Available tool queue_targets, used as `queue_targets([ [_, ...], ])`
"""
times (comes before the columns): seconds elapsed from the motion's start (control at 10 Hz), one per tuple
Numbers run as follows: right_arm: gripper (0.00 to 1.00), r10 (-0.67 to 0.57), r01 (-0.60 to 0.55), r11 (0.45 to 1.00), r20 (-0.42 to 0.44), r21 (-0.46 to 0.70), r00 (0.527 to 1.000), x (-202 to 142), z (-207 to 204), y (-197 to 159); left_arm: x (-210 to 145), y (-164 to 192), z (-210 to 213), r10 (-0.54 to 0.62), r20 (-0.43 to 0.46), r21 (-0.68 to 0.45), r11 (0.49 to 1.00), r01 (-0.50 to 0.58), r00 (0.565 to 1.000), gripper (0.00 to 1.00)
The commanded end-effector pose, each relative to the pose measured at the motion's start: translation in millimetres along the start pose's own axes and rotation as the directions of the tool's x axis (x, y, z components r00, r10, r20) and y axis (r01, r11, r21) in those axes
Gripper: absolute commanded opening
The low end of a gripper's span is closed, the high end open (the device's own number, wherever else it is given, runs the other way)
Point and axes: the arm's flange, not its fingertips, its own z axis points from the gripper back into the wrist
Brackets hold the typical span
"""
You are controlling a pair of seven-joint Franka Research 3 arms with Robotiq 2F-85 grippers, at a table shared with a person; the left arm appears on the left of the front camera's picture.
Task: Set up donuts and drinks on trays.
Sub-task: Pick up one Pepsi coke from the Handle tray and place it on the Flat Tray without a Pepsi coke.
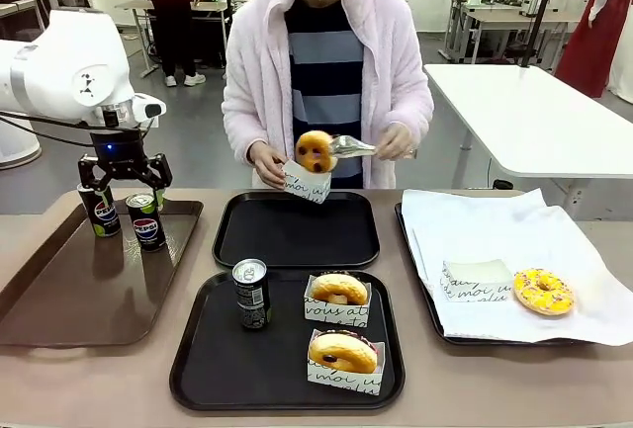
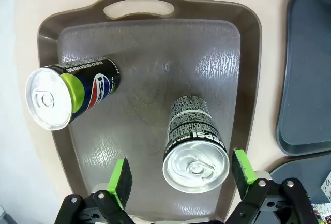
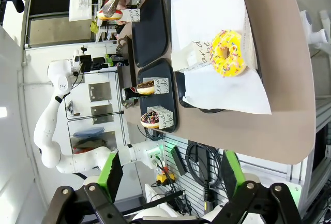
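**Four trays across a table (image 1: 495, 388)**

Left: handled tray (image 1: 49, 299) bearing two soda cans, one (image 1: 99, 211) behind and left of the other (image 1: 147, 220); centre: near tray (image 1: 213, 364) with a third soda can (image 1: 251, 295) at its left and two boxed donuts at its right, one (image 1: 338, 298) behind the other (image 1: 343, 359); far tray (image 1: 297, 235) directly behind it; right: paper-lined tray (image 1: 465, 339) holding an empty box (image 1: 475, 280) left of a loose donut (image 1: 543, 292).

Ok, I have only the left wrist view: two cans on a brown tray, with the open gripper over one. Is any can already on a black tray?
Observer: Yes, one can stands on the near black tray, beside two boxed donuts.
Operator: And what is the person doing?
Observer: The person's hand holds tongs with an orange donut over a box, above the far black tray.
Operator: And the right gripper?
Observer: The right gripper is open, holds nothing, and is away from the trays.
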Motion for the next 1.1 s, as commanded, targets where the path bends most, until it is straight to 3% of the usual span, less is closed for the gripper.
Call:
queue_targets([
  [0.0,1.0,0.018,-0.018,1.0,0.007,0.025,1.0,1.7,1.0,-0.4,1.5,0.0,-6.5,0.006,-0.003,-0.031,0.999,-0.006,1.0,1.0],
  [0.8,1.0,0.018,-0.018,1.0,0.007,0.025,1.0,1.7,1.0,-0.4,0.9,-5.4,-37.8,0.015,0.01,-0.033,0.999,-0.015,1.0,1.0],
  [0.9,1.0,0.018,-0.018,1.0,0.007,0.025,1.0,1.7,1.0,-0.4,-1.5,-6.8,-37.9,0.007,0.005,-0.039,0.999,-0.006,1.0,0.84],
  [1.0,1.0,0.018,-0.018,1.0,0.007,0.025,1.0,1.7,1.0,-0.4,-2.0,-7.9,-36.5,0.0,0.007,-0.04,0.999,0.001,1.0,0.41],
])
